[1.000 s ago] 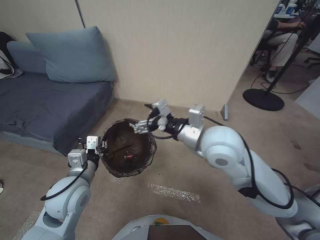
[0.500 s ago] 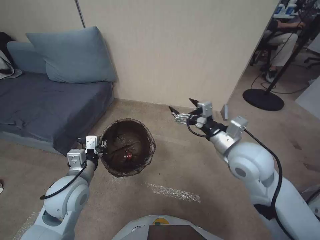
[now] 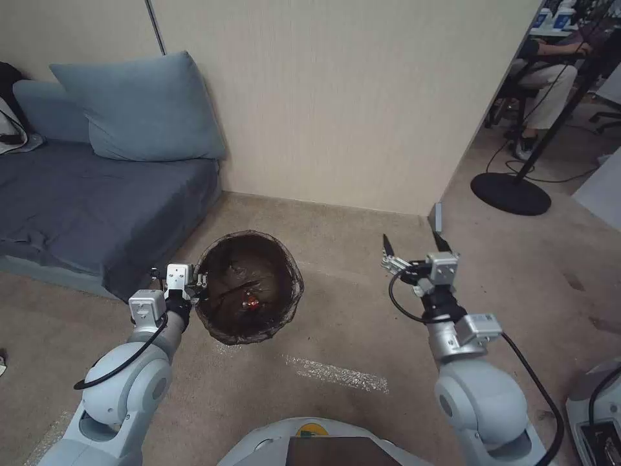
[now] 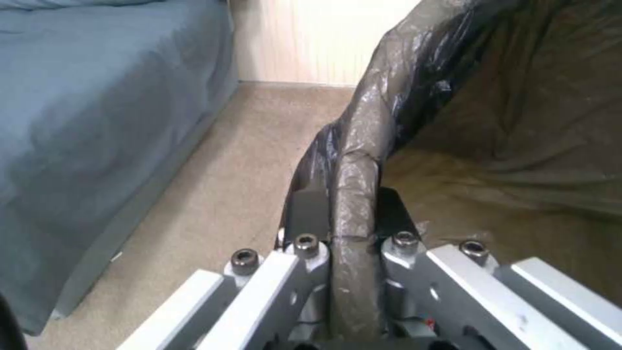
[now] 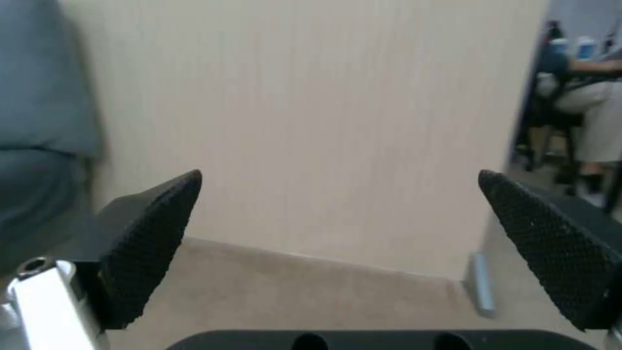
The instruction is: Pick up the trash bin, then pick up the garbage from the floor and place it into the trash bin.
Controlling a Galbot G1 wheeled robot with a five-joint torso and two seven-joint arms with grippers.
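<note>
the trash bin (image 3: 249,288), lined with a dark crinkled bag (image 4: 454,97), hangs just above the floor (image 3: 362,323) beside the sofa (image 3: 97,207), with a small red scrap of garbage (image 3: 251,301) lying at its bottom. the left gripper (image 3: 194,283) has its jaws clamped on the left rim, and the left wrist view shows the bag-covered rim (image 4: 353,204) pinched tight between the two metal fingers (image 4: 304,253).

what has just changed is the right arm: a second ago the right gripper (image 3: 414,249) was over the mouth of the bin, and now it has swung away to the robot's right, well apart from the bin, pointing toward the wall (image 3: 336,97). its jaws stand wide and hold nothing, with the black textured pads (image 5: 155,228) far apart and only wall and carpet between them.

that reads as a drop just finished: the piece is in the bin and the right arm is free for the next one. no more litter shows on the carpet in front of the robot, so the job may be nearly done, or the rest lies elsewhere
</note>
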